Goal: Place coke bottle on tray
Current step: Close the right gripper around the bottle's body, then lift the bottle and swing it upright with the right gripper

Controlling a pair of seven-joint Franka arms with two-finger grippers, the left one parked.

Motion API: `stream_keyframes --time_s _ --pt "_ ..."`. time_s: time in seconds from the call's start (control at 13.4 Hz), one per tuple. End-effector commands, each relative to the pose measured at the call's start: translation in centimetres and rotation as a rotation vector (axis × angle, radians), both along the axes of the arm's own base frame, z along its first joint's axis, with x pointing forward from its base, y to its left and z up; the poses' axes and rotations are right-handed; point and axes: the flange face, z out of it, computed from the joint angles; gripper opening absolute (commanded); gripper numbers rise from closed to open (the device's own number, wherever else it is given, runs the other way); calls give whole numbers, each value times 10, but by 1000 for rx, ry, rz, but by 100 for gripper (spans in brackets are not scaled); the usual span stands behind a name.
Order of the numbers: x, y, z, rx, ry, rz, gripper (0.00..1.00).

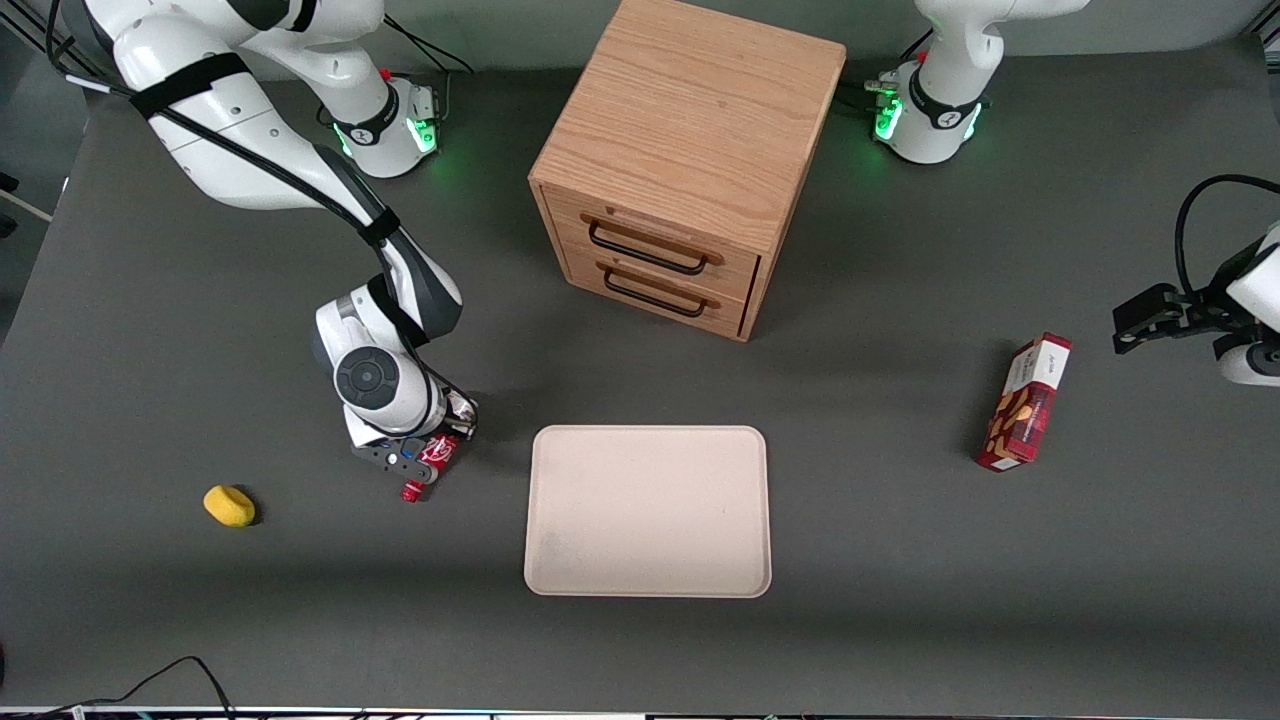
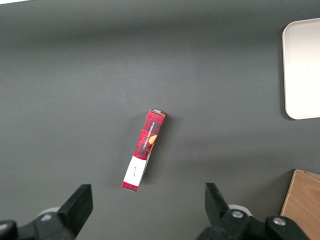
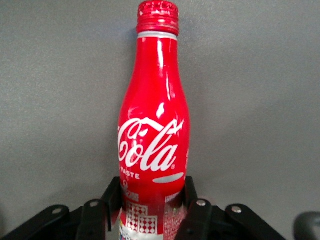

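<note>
Coke bottle [image 3: 152,130]: lying on the desk [image 1: 900,600] just beside the tray [image 1: 648,511], toward the working arm's end, lower body pinched between the gripper [image 1: 418,455] jaws; lift level, carry over tray, lower gently.

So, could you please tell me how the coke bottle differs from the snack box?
The coke bottle is slim and round, the snack box flat-sided and larger. The gripper, beside the tray, has its fingers around the bottle; the box lies free toward the parked arm's end. Both are red with white.
</note>
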Motion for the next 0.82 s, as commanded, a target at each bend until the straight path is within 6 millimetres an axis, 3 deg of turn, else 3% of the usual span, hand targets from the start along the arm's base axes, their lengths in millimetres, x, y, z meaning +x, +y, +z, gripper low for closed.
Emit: stream_keyframes --time_s 0.0,0.37,0.74 --pt "3 -2 7 -14 -32 -15 0" --pt "10 -14 87 -32 -46 -47 0" --pt "13 -25 205 45 13 -69 0"
